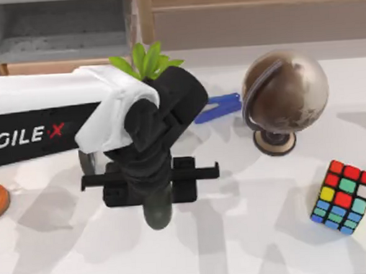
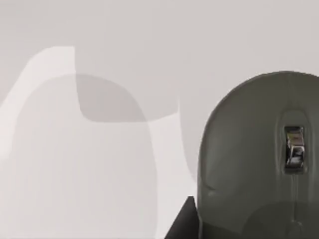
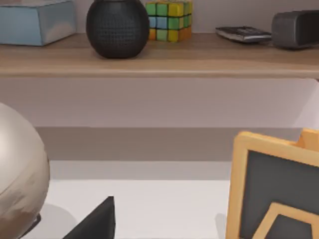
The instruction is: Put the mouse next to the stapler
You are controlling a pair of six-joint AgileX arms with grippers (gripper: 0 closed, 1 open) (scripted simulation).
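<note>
While the left arm is reaching out from the top view's left over the table (image 1: 252, 244), its gripper (image 1: 155, 194) is hanging above the table's middle with the mouse (image 1: 157, 213) showing as a dark rounded end just below the wrist. Whether the fingers are clamping the mouse or merely standing around it cannot be told. From the left wrist camera the mouse (image 2: 259, 154) is sitting close under the gripper, scroll wheel visible, over bare white surface.

Judging by its look, the mouse is handling as a light, rigid, smooth shell; a curved top is likely slipping under pressure, so the flatter long sides are offering the better hold.

Further right, the stapler (image 1: 218, 107) is lying at the back, partly behind the arm, well apart from the mouse and just beside the globe (image 1: 285, 96). A puzzle cube (image 1: 342, 197) is resting near the right front.

No containers are presenting themselves on the table. Regarding the right gripper's fingers, nothing can be told.
</note>
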